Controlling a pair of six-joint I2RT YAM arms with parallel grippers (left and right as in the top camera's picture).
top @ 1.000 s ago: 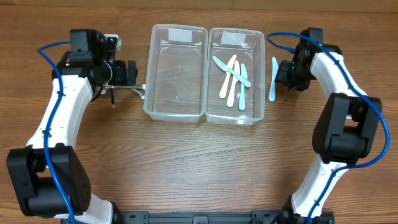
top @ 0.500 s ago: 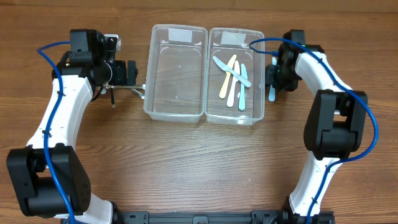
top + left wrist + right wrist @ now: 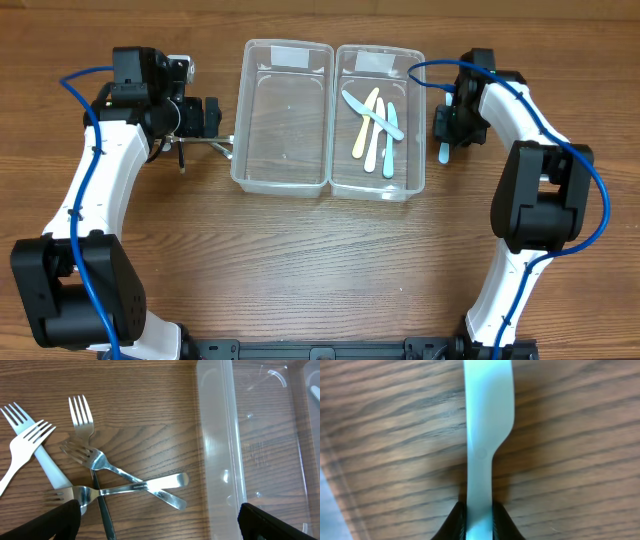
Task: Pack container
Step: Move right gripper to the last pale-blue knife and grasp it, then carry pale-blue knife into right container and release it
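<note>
Partway packed: right gripper [image 3: 479, 521] clenched on a pale blue knife [image 3: 487, 420].
Several knives [image 3: 375, 125] sit in the container [image 3: 378, 191] beside it; forks [image 3: 95, 460] lie unpacked under the released left gripper [image 3: 160, 522].

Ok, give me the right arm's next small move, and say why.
Probably lift straight up a little. The right tool is shut on the handle of the light-blue plastic knife, which seems to lie on the wood just outside the right container. Raising it first should clear that container's wall before carrying it over to the other plastic knives inside.
</note>
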